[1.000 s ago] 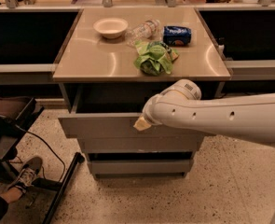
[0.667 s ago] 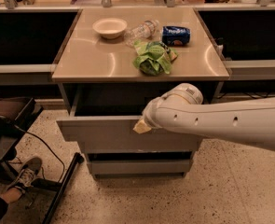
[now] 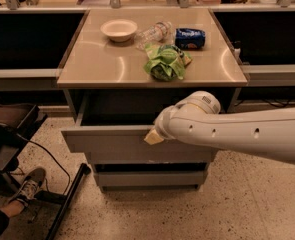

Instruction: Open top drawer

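The top drawer point(image 3: 107, 145) is the widest grey metal front under the counter top point(image 3: 97, 64). It stands pulled out partway, with a dark gap showing behind its front. My gripper point(image 3: 153, 136) sits at the upper edge of the drawer front, right of centre, at the end of my white arm point(image 3: 237, 131), which comes in from the right. The arm hides the right part of the drawer front and most of the gripper.
Two narrower grey drawer fronts point(image 3: 149, 178) sit below, closed. On the counter are a white bowl point(image 3: 119, 29), a clear bottle point(image 3: 153, 32), a blue can point(image 3: 190, 38) and a green bag point(image 3: 164, 62). A shoe point(image 3: 29, 183) and a black stand leg point(image 3: 67, 199) lie on the floor at left.
The top drawer front has come a little further out toward the camera, and my gripper and arm have drawn back with it.
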You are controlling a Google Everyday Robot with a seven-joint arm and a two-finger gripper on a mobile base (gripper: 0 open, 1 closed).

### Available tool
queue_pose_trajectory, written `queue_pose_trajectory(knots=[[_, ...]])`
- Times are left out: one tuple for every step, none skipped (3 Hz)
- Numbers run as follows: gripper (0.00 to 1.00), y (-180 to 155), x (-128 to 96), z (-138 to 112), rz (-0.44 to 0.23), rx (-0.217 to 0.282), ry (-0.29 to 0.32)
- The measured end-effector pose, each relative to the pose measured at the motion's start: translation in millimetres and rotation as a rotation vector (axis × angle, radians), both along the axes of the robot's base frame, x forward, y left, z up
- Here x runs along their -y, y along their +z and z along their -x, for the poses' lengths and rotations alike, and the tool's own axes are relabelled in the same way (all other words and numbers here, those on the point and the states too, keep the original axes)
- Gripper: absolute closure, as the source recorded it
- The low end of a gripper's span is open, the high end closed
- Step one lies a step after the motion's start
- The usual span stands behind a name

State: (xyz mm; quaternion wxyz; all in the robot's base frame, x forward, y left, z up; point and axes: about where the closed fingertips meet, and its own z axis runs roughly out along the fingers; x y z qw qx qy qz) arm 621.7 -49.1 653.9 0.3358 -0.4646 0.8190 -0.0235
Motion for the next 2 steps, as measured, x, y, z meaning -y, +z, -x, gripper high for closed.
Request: queue_pose_trajectory(knots=[[1.00, 1.4, -2.1, 0.7, 0.000, 0.000, 0.000], [1.00, 6.6, -2.3, 5.4, -0.009, 0.017, 0.003]])
